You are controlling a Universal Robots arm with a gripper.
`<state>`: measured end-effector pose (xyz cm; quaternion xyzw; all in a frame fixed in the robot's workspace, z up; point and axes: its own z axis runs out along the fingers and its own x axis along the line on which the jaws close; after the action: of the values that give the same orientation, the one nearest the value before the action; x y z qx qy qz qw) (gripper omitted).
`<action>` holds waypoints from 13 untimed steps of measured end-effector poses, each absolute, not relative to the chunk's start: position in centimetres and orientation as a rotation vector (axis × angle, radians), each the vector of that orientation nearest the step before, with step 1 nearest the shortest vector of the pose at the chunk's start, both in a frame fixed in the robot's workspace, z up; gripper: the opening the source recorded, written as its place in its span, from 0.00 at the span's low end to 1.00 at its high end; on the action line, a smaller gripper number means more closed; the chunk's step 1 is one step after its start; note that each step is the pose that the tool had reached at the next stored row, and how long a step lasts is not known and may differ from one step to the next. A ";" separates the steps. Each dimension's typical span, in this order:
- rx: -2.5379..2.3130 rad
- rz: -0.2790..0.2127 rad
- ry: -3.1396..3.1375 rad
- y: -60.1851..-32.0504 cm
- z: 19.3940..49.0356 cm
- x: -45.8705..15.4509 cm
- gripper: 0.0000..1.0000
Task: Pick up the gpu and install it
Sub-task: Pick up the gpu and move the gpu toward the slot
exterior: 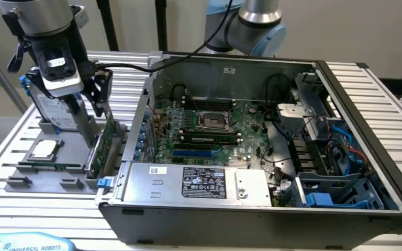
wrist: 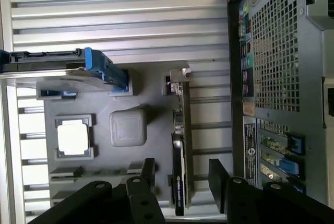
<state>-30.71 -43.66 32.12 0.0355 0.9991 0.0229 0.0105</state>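
The gpu (exterior: 103, 149) stands on edge in a grey holder tray (exterior: 47, 180) at the exterior view's left, beside the open computer case (exterior: 257, 70). Its green board faces the case. In the wrist view the gpu (wrist: 181, 145) shows edge-on, with its silver bracket at the far end. My gripper (exterior: 95, 112) hangs just above the card. Its jaws are open, and the two black fingers (wrist: 147, 174) straddle the card's edge without touching it; my gripper (wrist: 182, 178) holds nothing.
The tray also carries a silver hard drive with blue rails (exterior: 47, 110) and a square CPU chip (exterior: 45, 149). The motherboard (exterior: 208, 128) lies in the case with a blue slot (exterior: 197, 152) near the power supply (exterior: 201, 183). The case's rear wall (wrist: 271, 51) stands close beside the card.
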 end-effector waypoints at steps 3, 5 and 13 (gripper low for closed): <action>0.110 0.071 3.118 -43.7 31.6 -30.7 0.54; 0.110 0.071 3.118 -43.7 31.2 -30.7 0.54; 0.110 0.072 3.118 -44.0 29.8 -30.7 0.54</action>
<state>-30.72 -44.01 29.76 0.0354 0.9991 0.0229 0.0106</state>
